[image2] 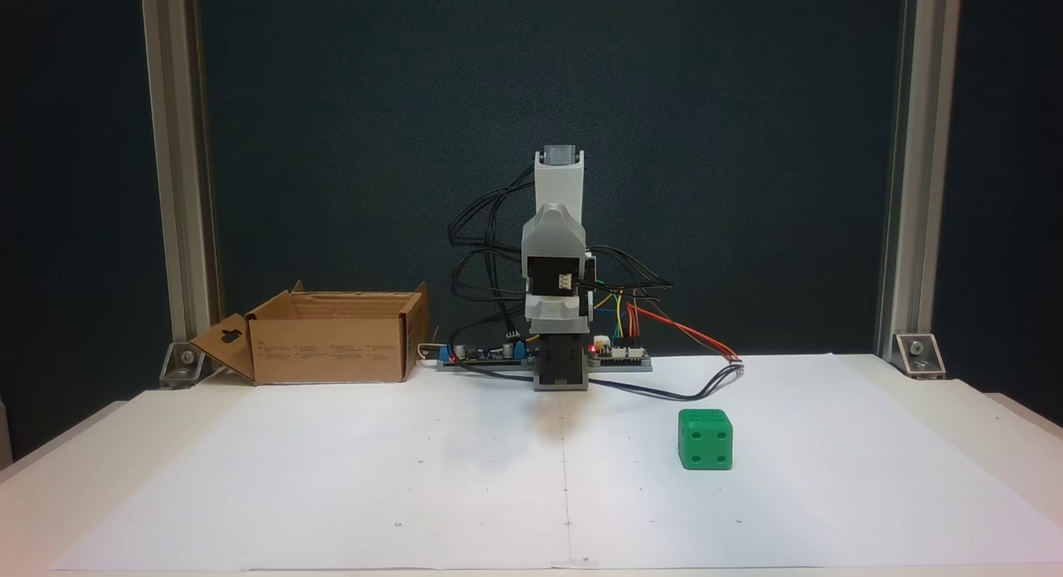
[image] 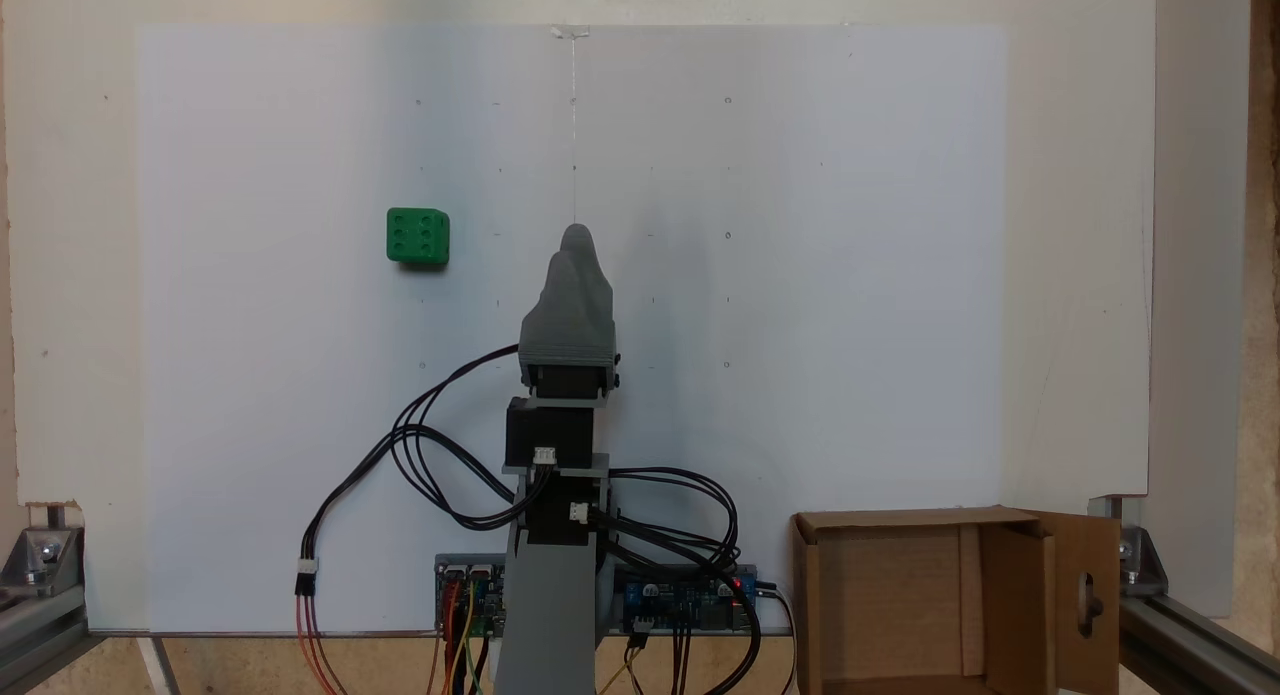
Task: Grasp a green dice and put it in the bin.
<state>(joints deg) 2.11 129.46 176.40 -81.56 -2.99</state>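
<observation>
1. Green dice (image: 418, 237) lies on the white paper sheet (image: 800, 275) in a fixed view from above, six pips facing up, left of and well apart from the gripper (image: 577, 237). The grey jaws lie stacked, so whether they are parted cannot be told. The bin (image: 1000, 520), a cardboard box, stands open at lower right.
2. In a fixed view from the front, the green dice (image2: 705, 438) sits right of the folded arm (image2: 558, 270); the bin (image2: 328, 344) stands at left, flap with cutout lowered.

Overhead and frontal, same table (image: 1080, 275).
</observation>
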